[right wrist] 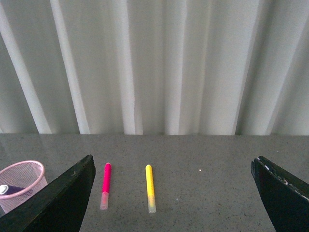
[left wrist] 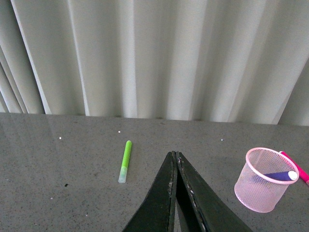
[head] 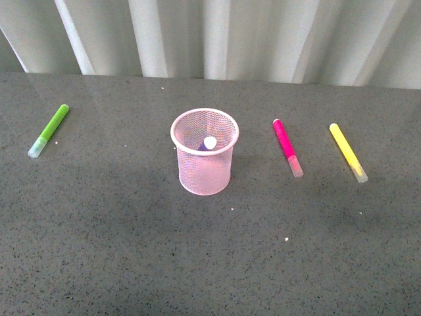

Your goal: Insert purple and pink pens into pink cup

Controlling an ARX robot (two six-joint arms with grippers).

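Observation:
The pink cup (head: pixel 204 155) stands upright mid-table, with the purple pen (head: pixel 207 143) leaning inside it, whitish cap up. The pink pen (head: pixel 287 147) lies flat on the table to the cup's right. Neither arm shows in the front view. In the left wrist view my left gripper (left wrist: pixel 174 155) is shut with nothing in it, left of the pink cup (left wrist: pixel 262 181) and the purple pen (left wrist: pixel 281 176). My right gripper (right wrist: pixel 174 166) hangs wide open above the table, with the pink pen (right wrist: pixel 105 184) near its left finger and the pink cup (right wrist: pixel 20 182) to the left of that finger.
A lime-green marker (head: pixel 49 130) lies at the far left of the dark speckled table (head: pixel 210 263). A yellow marker (head: pixel 348 152) lies right of the pink pen. A pleated white curtain (head: pixel 217 36) closes off the back edge.

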